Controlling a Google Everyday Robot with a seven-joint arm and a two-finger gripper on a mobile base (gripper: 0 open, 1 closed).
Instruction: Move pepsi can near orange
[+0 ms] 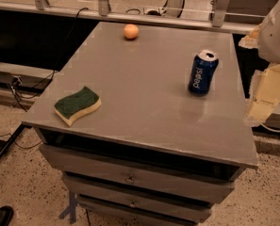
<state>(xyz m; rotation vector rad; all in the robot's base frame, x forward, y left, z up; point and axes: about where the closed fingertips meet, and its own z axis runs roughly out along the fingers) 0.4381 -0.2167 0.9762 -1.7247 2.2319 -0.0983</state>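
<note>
The pepsi can (203, 73) stands upright on the right side of the grey cabinet top (144, 93), its white lettering facing me. The orange (131, 31) sits near the far edge, left of the middle and well apart from the can. My gripper (264, 95) hangs off the right edge of the cabinet, to the right of the can and not touching it, below the white arm (277, 29).
A green-and-yellow sponge (77, 105) lies near the front left corner. The cabinet has drawers (130, 178) below its top. Metal rails (130, 13) run behind the far edge. Cables (14, 93) lie on the floor at left.
</note>
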